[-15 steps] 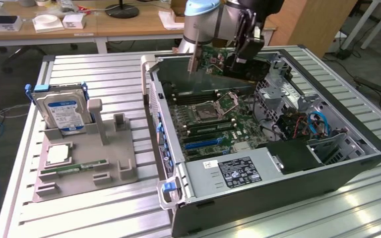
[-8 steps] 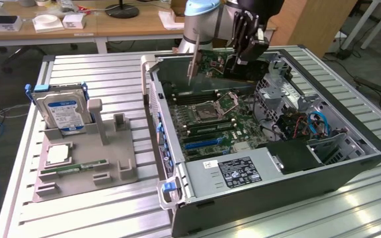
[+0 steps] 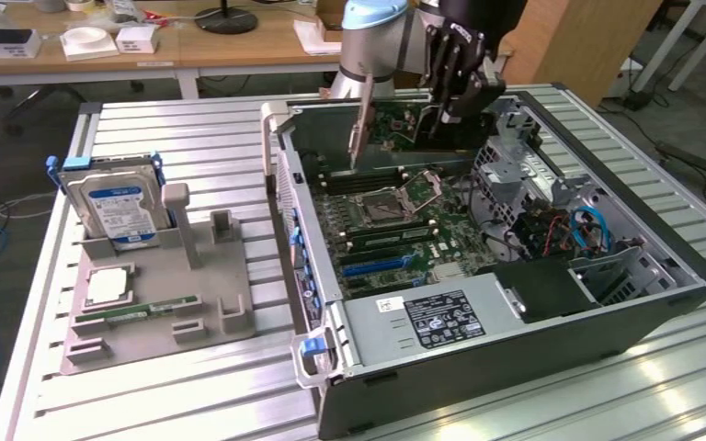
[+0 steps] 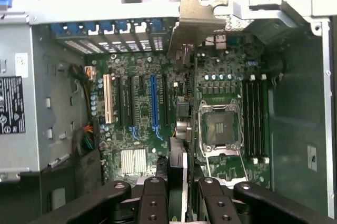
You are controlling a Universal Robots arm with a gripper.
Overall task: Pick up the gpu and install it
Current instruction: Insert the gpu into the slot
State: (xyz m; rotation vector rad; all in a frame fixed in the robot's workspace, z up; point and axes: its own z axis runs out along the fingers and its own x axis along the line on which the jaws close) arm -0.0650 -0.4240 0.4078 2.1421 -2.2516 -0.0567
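Observation:
My gripper [image 3: 449, 108] hangs above the back part of the open computer case [image 3: 647, 308], shut on the gpu [image 3: 360, 138]. The card is held on edge, with its silvery end bracket pointing down toward the case's rear wall, clear of the motherboard [image 3: 408, 197]. In the wrist view the gpu [image 4: 197, 16] runs edge-on from between my fingers [image 4: 154, 200] out to its bracket. It hovers over the board between the expansion slots [image 4: 154, 105] and the CPU socket [image 4: 218, 126].
On the exterior view's left, a grey parts holder [image 3: 224, 308] carries the silver hard drive with blue label [image 3: 114, 207], a green RAM stick [image 3: 151, 310] and a CPU chip [image 3: 108, 285]. A drive cage [image 3: 518, 152] and the power supply [image 3: 445, 322] flank the motherboard.

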